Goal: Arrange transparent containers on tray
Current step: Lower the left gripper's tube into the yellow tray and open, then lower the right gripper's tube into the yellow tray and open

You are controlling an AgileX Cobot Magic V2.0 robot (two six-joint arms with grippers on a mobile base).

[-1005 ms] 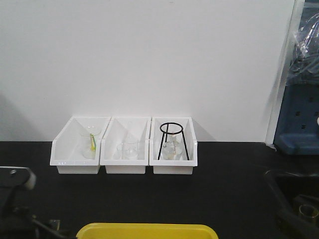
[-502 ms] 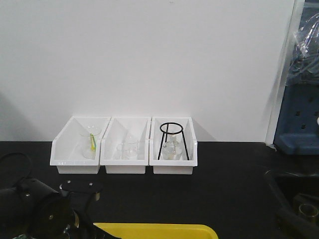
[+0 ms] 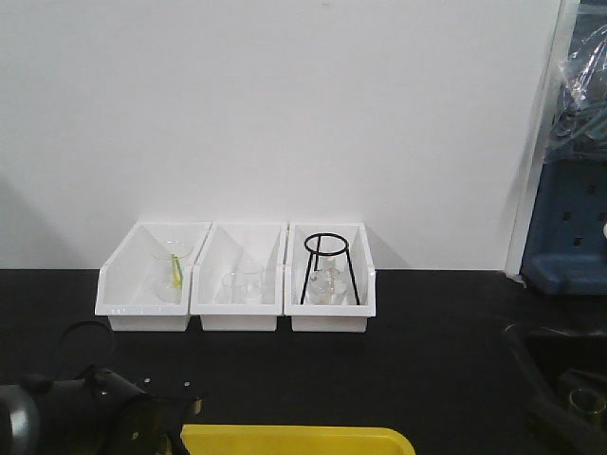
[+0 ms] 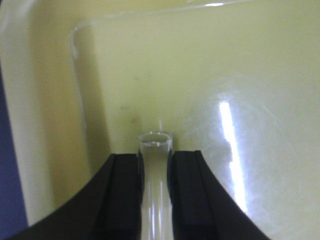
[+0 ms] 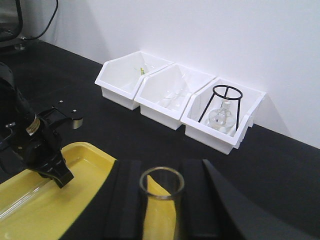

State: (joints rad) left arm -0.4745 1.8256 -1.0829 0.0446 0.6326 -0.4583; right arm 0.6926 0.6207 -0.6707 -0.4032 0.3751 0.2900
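While the left gripper (image 4: pixel 155 167) is clamped on a glass tube (image 4: pixel 155 146) low in its frame, just above the yellow tray (image 4: pixel 260 100), the right gripper (image 5: pixel 161 187) pinches a second tube (image 5: pixel 161 215) at bottom centre, white bins (image 3: pixel 237 322) standing mid-frame behind.

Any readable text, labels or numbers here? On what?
None readable in any view.
Bins, tray, left tube, right tube: no print visible.
Glassware in the bins: any graduations too small to tell.
Blue unit: no text visible.
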